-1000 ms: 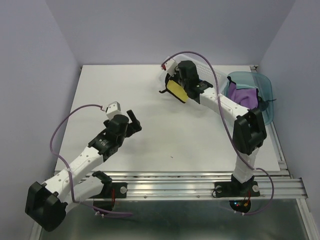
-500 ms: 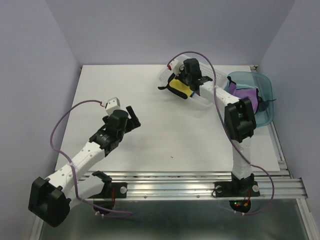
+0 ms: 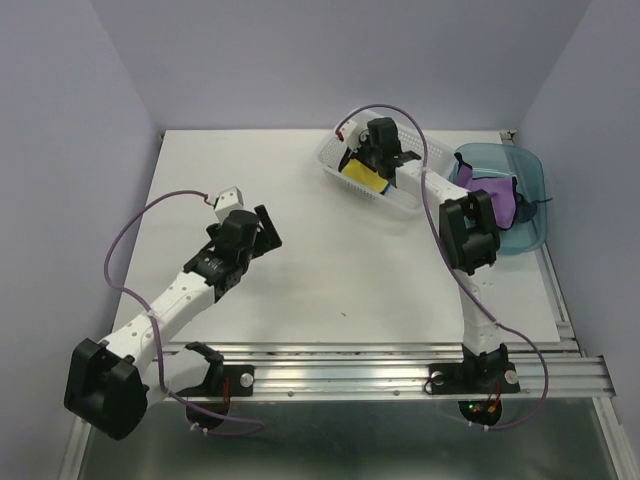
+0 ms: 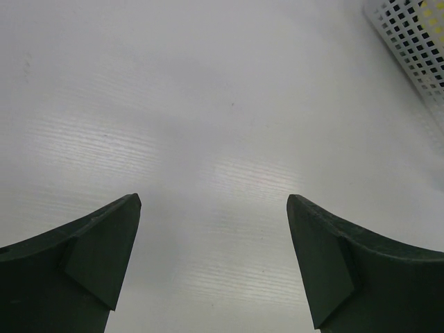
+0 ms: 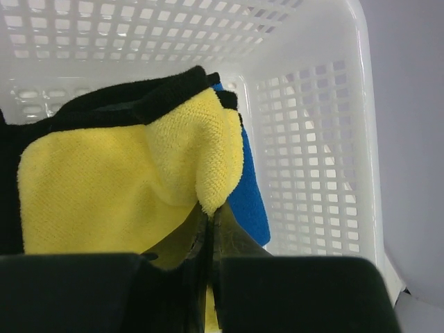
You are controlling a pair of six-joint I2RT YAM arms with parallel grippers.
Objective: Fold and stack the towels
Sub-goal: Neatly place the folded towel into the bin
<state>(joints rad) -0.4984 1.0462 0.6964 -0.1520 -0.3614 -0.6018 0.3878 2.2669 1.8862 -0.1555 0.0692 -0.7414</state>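
Note:
My right gripper point(image 3: 371, 165) hangs over the white slotted basket point(image 3: 404, 196), shut on a corner of the yellow towel point(image 3: 361, 179). In the right wrist view the jaws point(image 5: 210, 211) pinch a fold of that yellow towel point(image 5: 104, 184), which lies inside the basket point(image 5: 309, 146). A bright blue towel point(image 5: 251, 198) and a dark-edged one point(image 5: 132, 100) lie beneath it. A purple towel point(image 3: 489, 193) sits in the teal bin point(image 3: 533, 175). My left gripper point(image 3: 268, 226) stands open over bare table, and its fingers point(image 4: 104, 250) hold nothing.
The basket and bin stand side by side at the back right of the white table point(image 3: 300, 270). A corner of the basket point(image 4: 416, 38) shows at the top right of the left wrist view. Purple cables loop over both arms.
My right gripper has lowered the yellow towel into the basket. My left arm has shifted slightly forward and to the right, still open.

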